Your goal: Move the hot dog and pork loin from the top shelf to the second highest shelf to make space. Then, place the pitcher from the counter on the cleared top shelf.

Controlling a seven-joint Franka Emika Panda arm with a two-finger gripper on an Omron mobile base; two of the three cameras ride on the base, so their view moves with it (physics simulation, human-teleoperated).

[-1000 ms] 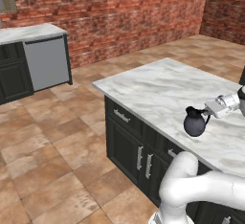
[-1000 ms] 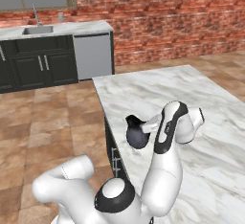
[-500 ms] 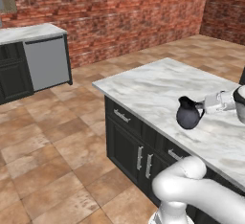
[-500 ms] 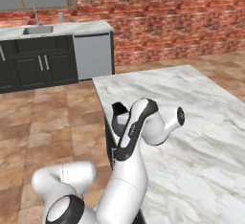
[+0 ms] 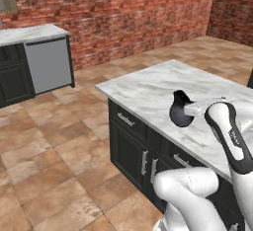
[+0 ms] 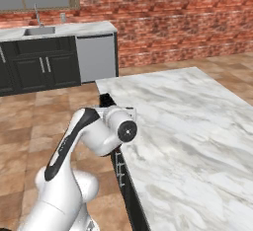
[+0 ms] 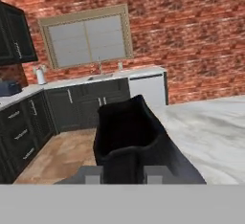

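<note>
Gripping the black pitcher [image 5: 181, 109] by its handle, the claw [image 5: 193, 109] is clamped on it and holds it just ahead of itself, lifted over the marble table [image 5: 163, 91], probably so it clears the edge on the way to the shelf.

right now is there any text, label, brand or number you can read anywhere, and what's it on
None: no readable text in any view.
The black pitcher held in the gripper has no label or brand.
The marble counter, dishwasher and dark cabinets are plain.
The brick wall carries no sign.
</note>
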